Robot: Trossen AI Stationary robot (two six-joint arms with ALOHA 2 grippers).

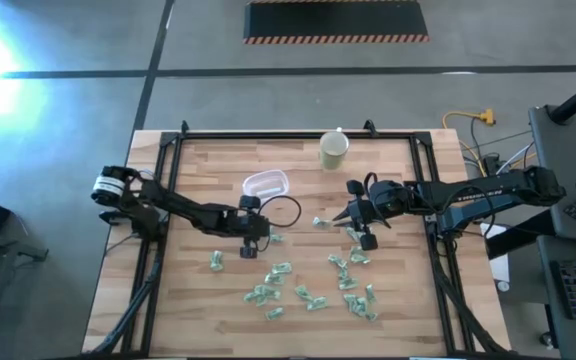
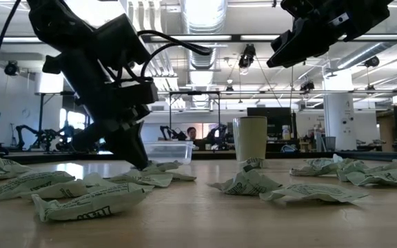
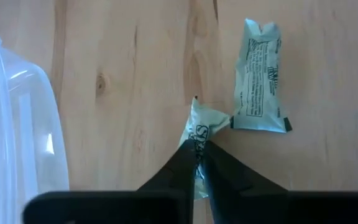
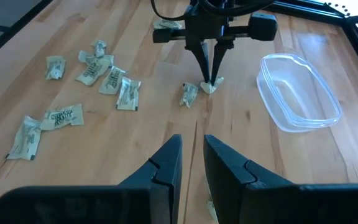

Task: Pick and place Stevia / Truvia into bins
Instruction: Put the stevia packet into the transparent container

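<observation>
Several pale green and white Stevia sachets [image 1: 308, 290] lie scattered on the near half of the wooden table. The clear tub [image 1: 266, 183] stands empty near the table's middle. My left gripper [image 3: 199, 163] is down at the table just near of the tub, shut on one crumpled sachet [image 3: 201, 124]. A second sachet [image 3: 258, 78] lies flat right beside it. My right gripper [image 4: 191, 162] hangs above the table to the right of the middle, open with nothing between its fingers. My left gripper pinches the crumpled sachet's middle between its two fingertips. The fingers [image 4: 209, 65] slant down from the table's left side. One end of the sachet lies on the wood.
A beige cup [image 1: 333, 148] stands upright at the far edge, right of the tub. One sachet [image 1: 320, 222] lies alone just left of my right gripper. A black frame [image 1: 268, 135] runs round the table's edges.
</observation>
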